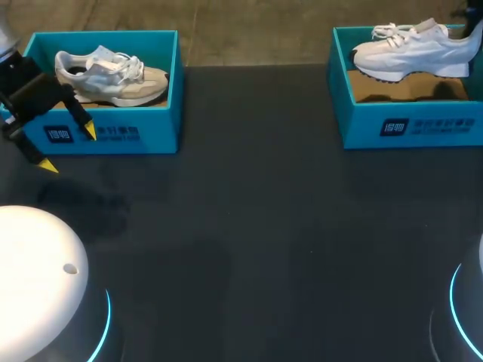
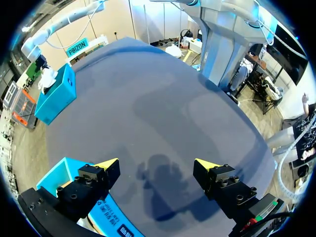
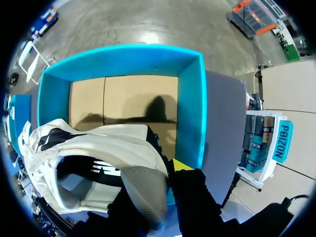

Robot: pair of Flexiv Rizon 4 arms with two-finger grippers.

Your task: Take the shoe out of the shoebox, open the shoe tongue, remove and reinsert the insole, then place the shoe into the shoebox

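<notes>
Covering most of the scene, the dark table [image 1: 264,226] carries two teal boxes along its far edge. The right shoebox [image 1: 362,121] is far right and the left shoebox [image 1: 151,136] far left, well apart. The white shoe [image 1: 411,53] hangs over the right shoebox, its sole off the cardboard floor [image 3: 128,94] but not clear of the walls. A beige shoe [image 1: 113,75] lies inside the left shoebox.

Your right gripper [image 3: 165,190] pinches the white shoe at the heel collar, jaws closed on it. Only one yellow tip shows; the shoe hides the other. Your left gripper [image 2: 158,168] hovers at the left shoebox's near left corner, jaws wide apart and holding nothing.

Risks, my read:
- **Slip:** with a heel-only pinch the toe can sag or swing, and the shoe may slip out.
- **Catching the box:** the toe or sole could catch a wall of the right shoebox and drag or tip it. Go higher before you come near-side.
- **Snag:** the loose laces [image 1: 389,32] may snag the rim.

In the way: that box's near wall stands between the shoe and open table. The left arm is well apart, so no clash there.
</notes>
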